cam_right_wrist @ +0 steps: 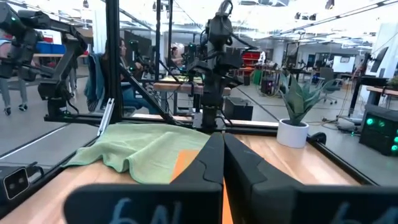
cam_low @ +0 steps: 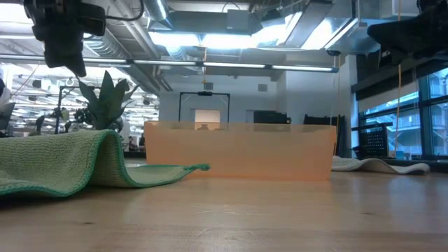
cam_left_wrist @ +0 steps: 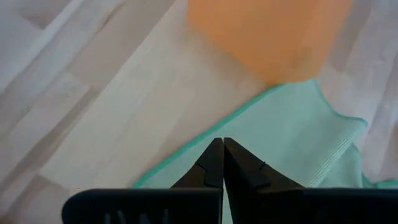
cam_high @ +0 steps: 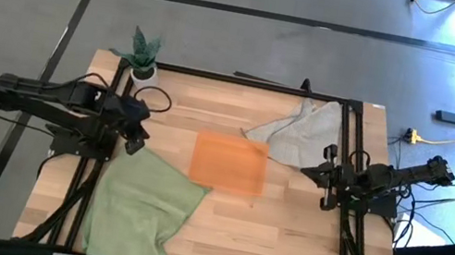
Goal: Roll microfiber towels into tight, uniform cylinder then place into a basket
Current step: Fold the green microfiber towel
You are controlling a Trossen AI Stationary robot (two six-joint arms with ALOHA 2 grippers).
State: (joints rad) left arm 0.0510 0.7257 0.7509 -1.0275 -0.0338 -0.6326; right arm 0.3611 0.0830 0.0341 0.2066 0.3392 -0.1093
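a: where's everything?
b: basket (cam_high: 229, 163) mid-table, nothing in it. green towel (cam_high: 140, 206) lies flat and rumpled on the left, one corner touching the basket. grey towel (cam_high: 298, 129) crumpled on the far right.
a: grippers?
b: left gripper (cam_high: 137, 142) is raised over the green towel's far edge, jaws clenched on nothing. right gripper (cam_high: 324, 176) near the grey towel, also pinched closed, empty.
a: next?
b: likely flatten a towel first, square the edges, then roll evenly from one edge.

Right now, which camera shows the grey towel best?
The high view: the crumpled grey microfiber towel lies whole near the table's far right corner. The low view catches only a flat sliver; neither wrist view shows it.
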